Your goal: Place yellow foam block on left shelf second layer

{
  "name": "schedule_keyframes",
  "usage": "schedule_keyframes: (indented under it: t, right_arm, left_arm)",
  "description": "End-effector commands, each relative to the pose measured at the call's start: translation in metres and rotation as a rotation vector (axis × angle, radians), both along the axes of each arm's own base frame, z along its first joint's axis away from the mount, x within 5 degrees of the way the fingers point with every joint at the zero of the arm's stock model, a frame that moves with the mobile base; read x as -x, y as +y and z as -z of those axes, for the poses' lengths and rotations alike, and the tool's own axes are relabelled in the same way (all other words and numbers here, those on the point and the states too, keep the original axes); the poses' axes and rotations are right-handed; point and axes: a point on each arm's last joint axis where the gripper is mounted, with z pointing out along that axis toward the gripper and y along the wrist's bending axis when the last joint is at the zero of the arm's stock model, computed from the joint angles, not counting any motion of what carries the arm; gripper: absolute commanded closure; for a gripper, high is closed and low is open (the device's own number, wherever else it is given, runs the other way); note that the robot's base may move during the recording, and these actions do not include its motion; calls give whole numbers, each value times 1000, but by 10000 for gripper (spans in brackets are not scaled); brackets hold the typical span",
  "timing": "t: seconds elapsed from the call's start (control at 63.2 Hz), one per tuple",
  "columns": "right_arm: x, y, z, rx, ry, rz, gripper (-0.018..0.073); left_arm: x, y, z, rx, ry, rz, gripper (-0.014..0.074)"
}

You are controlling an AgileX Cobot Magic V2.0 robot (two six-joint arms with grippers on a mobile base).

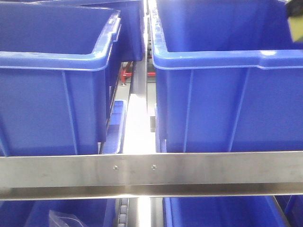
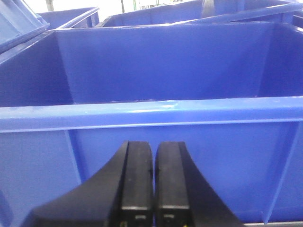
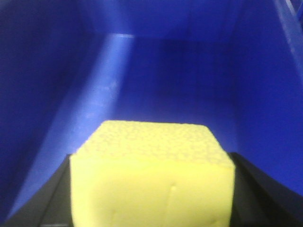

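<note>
While my right claw [image 3: 151, 189] stays out of the front camera apart from a sliver, its wrist view shows it clamped on the yellow foam block [image 3: 151, 175], a black finger [image 3: 258, 189] pressed against each side. Beyond the block, toward 12 o'clock, I see only the deep blue inside of a bin [image 3: 156, 71], so the block hangs over or within it (I cannot tell how high). On the front camera a yellow corner of the block [image 1: 296, 23] peeks in at 2 o'clock, above the right blue bin [image 1: 227, 94]. My left claw [image 2: 154, 184] has its fingers together, gripping nothing, just before the outer wall of another blue bin [image 2: 151, 118]. Both bins sit behind a steel shelf rail [image 1: 151, 170].
</note>
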Motion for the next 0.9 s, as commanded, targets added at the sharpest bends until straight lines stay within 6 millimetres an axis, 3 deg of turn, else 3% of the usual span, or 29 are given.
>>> schedule_keyframes:
  t: [0.0,0.063,0.19,0.364,0.538,0.664,0.806,0.886]
  right_arm:
    - [-6,3,-24,-24,-140,-28,36]
    - [-7,4,-26,-29,-158,-32,22]
    - [-8,4,-34,-30,-175,-30,-90]
    - [-10,1,-42,-8,-104,6,-78]
    - [-11,0,-62,-11,-141,15,-62]
    - [-10,0,-69,-16,-165,16,102]
    - [0,-3,-73,-13,-165,25,507]
    - [8,-4,-77,-15,-193,22,489]
  left_arm:
    - [1,0,1,8,-72,0,472]
    - [1,0,1,8,-72,0,472]
    - [1,0,1,8,-72,0,472]
    - [1,0,1,8,-72,0,472]
    - [1,0,1,8,-72,0,472]
    - [1,0,1,8,-72,0,472]
    - [1,0,1,8,-72,0,472]
    - [1,0,1,8,-72,0,472]
